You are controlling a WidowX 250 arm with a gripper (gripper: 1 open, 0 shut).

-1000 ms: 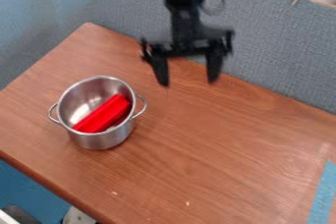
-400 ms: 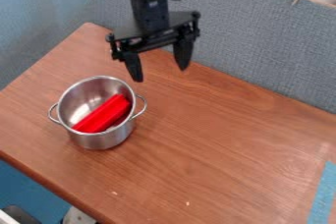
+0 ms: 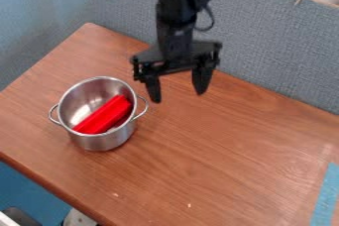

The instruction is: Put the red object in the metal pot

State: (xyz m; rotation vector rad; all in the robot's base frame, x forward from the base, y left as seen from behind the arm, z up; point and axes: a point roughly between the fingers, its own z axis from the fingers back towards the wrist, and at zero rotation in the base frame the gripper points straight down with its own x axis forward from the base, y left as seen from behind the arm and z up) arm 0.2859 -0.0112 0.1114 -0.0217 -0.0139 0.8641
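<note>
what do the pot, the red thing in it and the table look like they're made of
Metal pot: looks like polished steel; silvery and shiny, with bright glints on the rim.
Red object: probably plastic or painted wood; a smooth, even bright red with no grain, too blurred to tell which.
Table: wood or wood-look laminate; reddish brown with a faint sheen.

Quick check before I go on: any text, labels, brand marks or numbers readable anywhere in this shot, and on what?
None readable: no words, numbers or signs show on the metal pot, the red object, the gripper or the wooden table.
The clutter behind the grey partition is too blurred to read.
</note>
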